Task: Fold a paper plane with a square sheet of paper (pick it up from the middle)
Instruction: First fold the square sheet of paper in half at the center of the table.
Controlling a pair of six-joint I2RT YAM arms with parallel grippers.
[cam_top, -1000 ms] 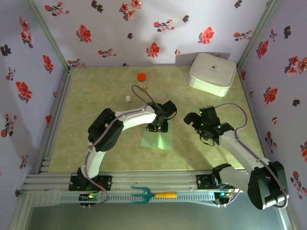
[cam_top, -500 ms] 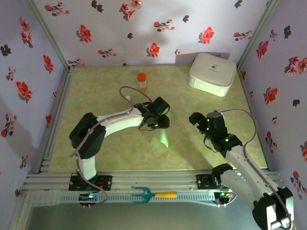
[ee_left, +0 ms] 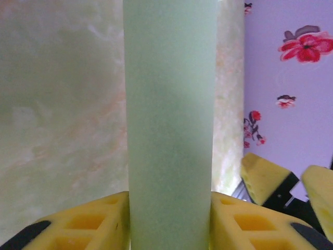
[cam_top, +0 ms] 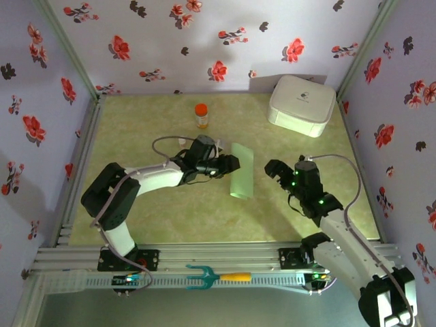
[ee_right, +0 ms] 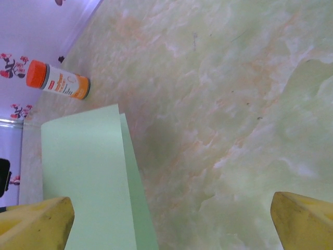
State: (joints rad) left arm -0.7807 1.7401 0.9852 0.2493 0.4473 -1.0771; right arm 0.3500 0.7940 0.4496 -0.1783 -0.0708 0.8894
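No word or number can be made out anywhere. The orange-capped bottle [ee_right: 60, 83] on the table [ee_right: 234, 104] carries a white-and-orange label with lines of small print, too fine and blurred to read in the right wrist view. The white rounded box [cam_top: 302, 103] in the far right corner bears a small dark mark on its lid, too small to tell whether it is a logo or lettering.

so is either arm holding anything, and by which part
The left end effector pinches the folded sheet of paper at one long edge; the right end effector holds nothing.
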